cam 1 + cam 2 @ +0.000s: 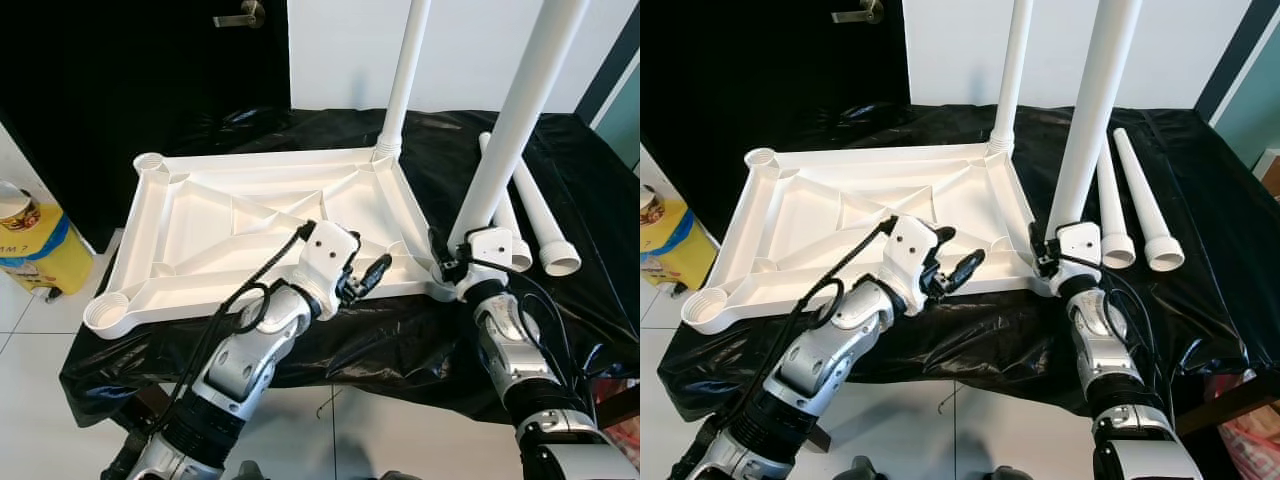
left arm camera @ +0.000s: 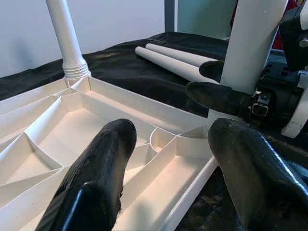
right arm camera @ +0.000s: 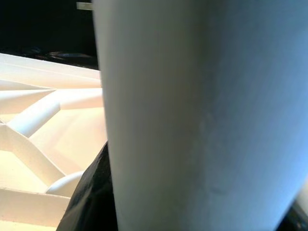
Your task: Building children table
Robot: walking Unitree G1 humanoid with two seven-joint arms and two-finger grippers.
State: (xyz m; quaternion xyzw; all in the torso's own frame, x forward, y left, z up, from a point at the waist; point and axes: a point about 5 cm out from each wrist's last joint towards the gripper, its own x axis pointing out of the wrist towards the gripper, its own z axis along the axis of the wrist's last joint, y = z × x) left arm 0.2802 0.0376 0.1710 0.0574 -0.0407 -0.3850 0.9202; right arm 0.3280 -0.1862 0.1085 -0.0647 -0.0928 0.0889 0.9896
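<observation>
A white plastic tabletop [image 1: 200, 230] lies upside down on a table covered in black cloth. One white leg [image 1: 405, 80] stands upright in its far right corner socket. A second white leg [image 1: 515, 120] stands upright at the near right corner, and my right gripper [image 1: 455, 268] is shut around its lower end; up close the leg [image 3: 192, 115] is seen in the right wrist view. My left gripper [image 2: 168, 139] hovers open just over the tabletop's near right ribs, a short way left of that leg, with nothing between its fingers [image 1: 375, 272].
Two loose white legs [image 1: 1140, 195] lie on the black cloth to the right. Empty leg sockets sit at the near left [image 1: 105, 312] and far left [image 1: 150, 160] corners. A yellow container [image 1: 30, 245] stands on the tiled floor at left, before a dark door [image 1: 150, 60].
</observation>
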